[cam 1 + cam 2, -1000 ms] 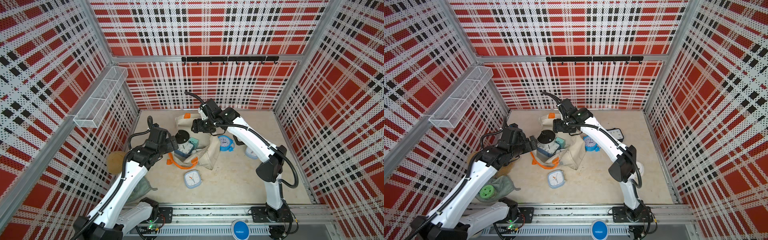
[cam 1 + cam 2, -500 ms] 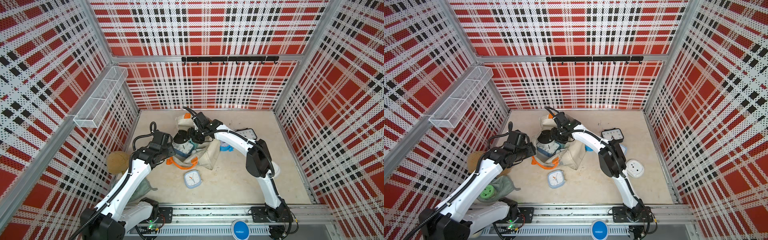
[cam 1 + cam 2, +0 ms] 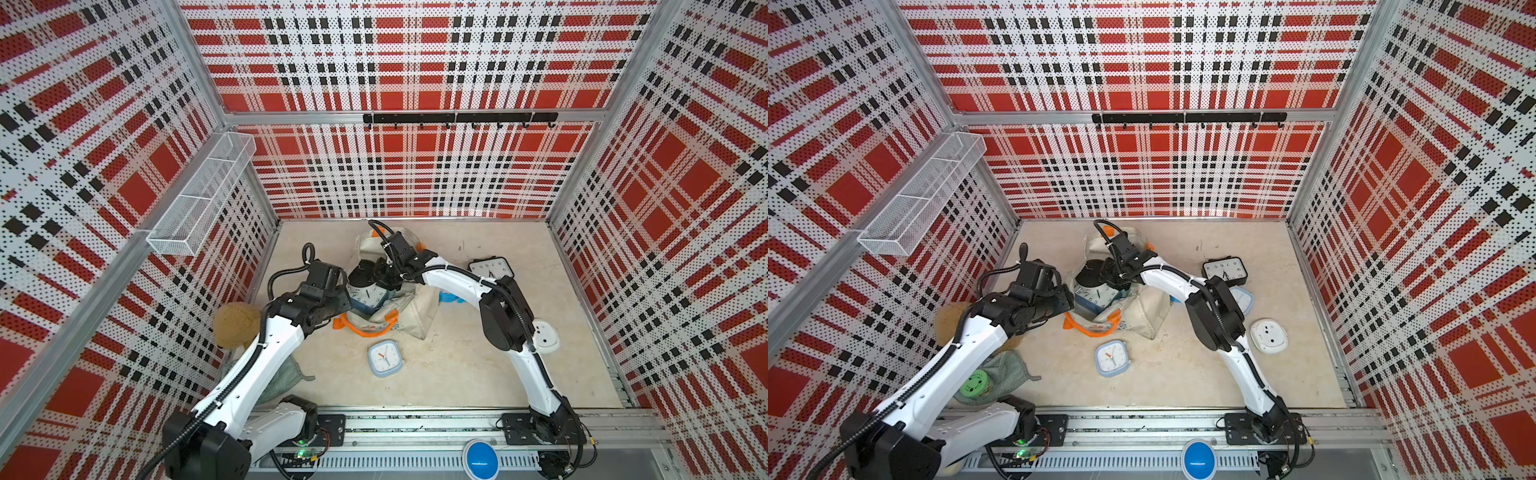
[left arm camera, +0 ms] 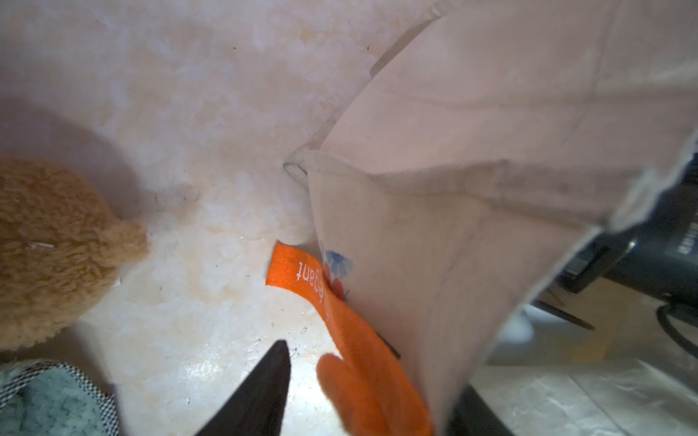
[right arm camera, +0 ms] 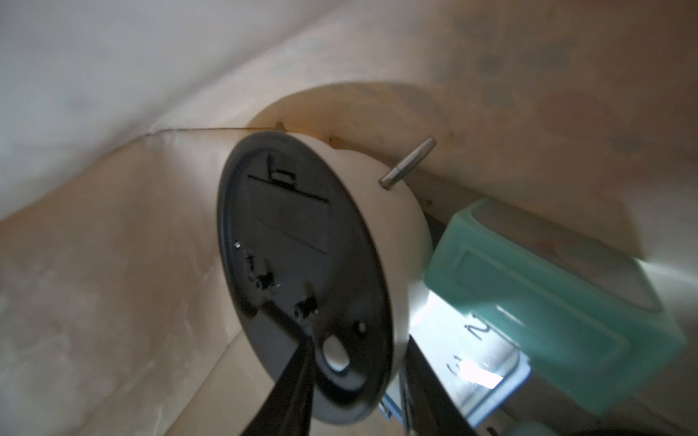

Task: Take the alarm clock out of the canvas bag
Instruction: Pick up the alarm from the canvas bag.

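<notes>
The cream canvas bag [image 3: 419, 309] [image 3: 1150, 311] lies on the floor with its mouth open toward the left arm. My left gripper [image 4: 372, 370] [image 3: 347, 305] is partly open around the bag's rim [image 4: 472, 188], with the orange handle [image 4: 340, 313] between its fingers. My right gripper [image 5: 359, 351] [image 3: 384, 278] reaches inside the bag. It is closing on a round cream alarm clock [image 5: 302, 264] with a black back [image 3: 363, 270] [image 3: 1094, 270], one finger at each face. A blue square clock [image 3: 370, 297] and a mint-green clock [image 5: 547, 302] sit beside it in the bag.
A light-blue square clock [image 3: 385, 358] lies in front of the bag. A black clock [image 3: 491, 268], a white round clock [image 3: 544, 336] and a blue clock [image 3: 451, 297] lie to the right. A tan plush [image 3: 237, 318] and green cloth [image 3: 286, 374] sit left. A wire basket [image 3: 203, 199] hangs on the left wall.
The right gripper has dropped into the bag and is closing round the cream clock. The left gripper has partly closed around the bag's rim and moved slightly down.
</notes>
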You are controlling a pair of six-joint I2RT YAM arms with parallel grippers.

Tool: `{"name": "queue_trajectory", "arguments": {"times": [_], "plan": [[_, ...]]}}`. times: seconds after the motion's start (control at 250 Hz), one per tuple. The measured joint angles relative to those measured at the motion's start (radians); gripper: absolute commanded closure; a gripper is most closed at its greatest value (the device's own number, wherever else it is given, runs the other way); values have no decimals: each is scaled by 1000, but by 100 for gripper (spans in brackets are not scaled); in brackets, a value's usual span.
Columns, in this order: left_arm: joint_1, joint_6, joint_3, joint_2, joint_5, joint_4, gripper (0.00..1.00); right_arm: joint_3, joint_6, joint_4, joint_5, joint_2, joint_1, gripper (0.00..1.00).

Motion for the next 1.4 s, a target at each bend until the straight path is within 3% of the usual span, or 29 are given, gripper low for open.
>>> {"name": "queue_trajectory", "arguments": {"times": [0.084, 0.272, 0.596, 1.4], "plan": [[-5, 0, 2, 6, -1, 1, 42, -11, 14, 15, -2, 0, -2, 64], [-20, 0, 10, 16, -3, 1, 42, -20, 42, 61, -10, 0, -6, 82], [-32, 2, 37, 22, -11, 0, 40, -21, 47, 88, -20, 2, -9, 93], [-42, 21, 100, -2, -62, -44, 30, 2, -148, -51, 128, -62, 12, 96]]}}
